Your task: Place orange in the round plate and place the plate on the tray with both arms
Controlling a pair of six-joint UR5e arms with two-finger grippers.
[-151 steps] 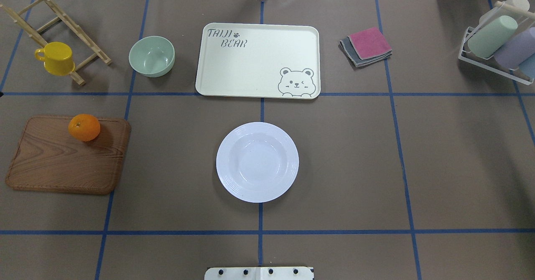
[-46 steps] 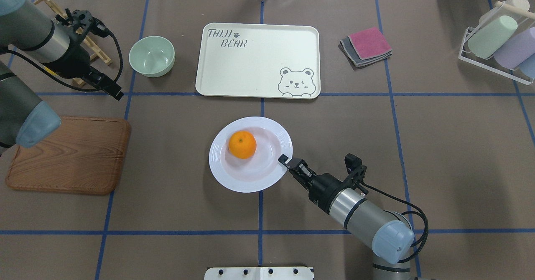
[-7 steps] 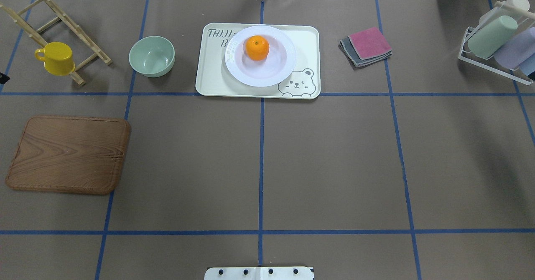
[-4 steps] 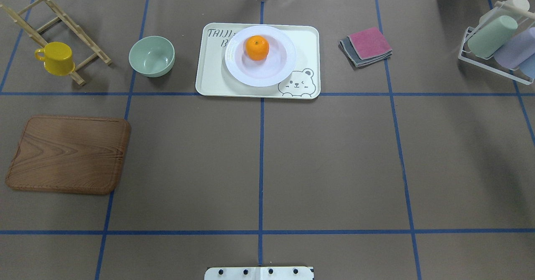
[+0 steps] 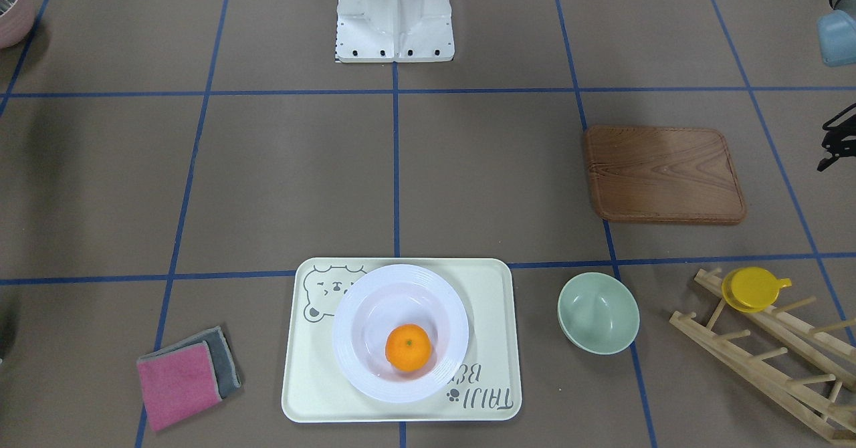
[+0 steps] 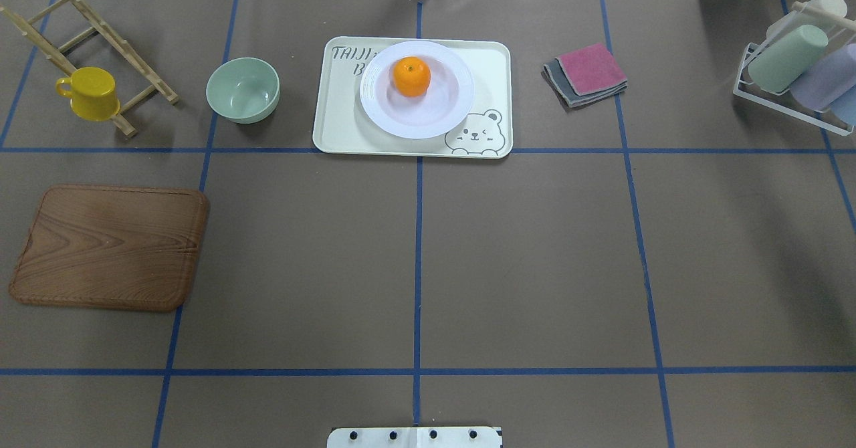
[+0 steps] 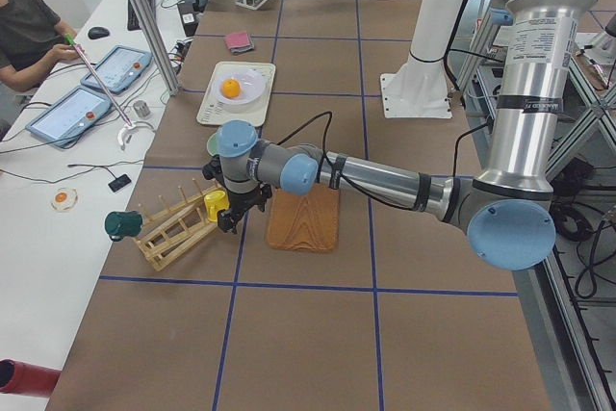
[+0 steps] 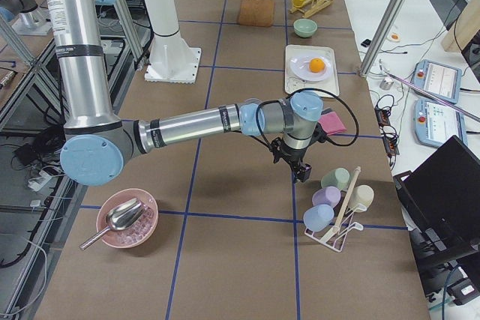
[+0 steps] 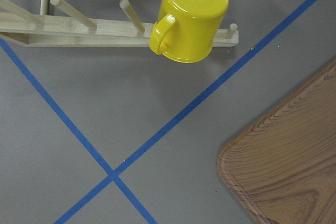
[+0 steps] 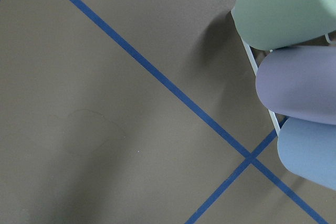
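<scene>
The orange point(image 6: 411, 77) point(image 5: 408, 347) lies in the sunken centre of the white round plate point(image 6: 401, 126) point(image 5: 354, 368). The plate stands on the cream tray point(image 6: 334, 130) point(image 5: 301, 394), over part of its lettering. Neither arm shows in the overhead view. In the exterior left view my left gripper point(image 7: 229, 221) hangs well above the table beside the yellow cup point(image 7: 216, 204), far from the tray; it is open. My right gripper point(image 8: 302, 172) hovers near the cup rack point(image 8: 336, 207) in the exterior right view; it is open too. No fingers show in the wrist views.
A brown wooden board point(image 6: 107, 247) lies at the left, with a pale-green bowl point(image 6: 243, 90) and a wooden rack point(image 6: 100, 30) holding the yellow cup beyond it. Folded cloths point(image 6: 588, 73) lie right of the tray. A person point(image 7: 24, 26) sits at a side desk.
The orange went from the board into the plate, and the plate from mid-table onto the tray. Both arms have left the overhead view. Over the last second nothing on the table moved.
</scene>
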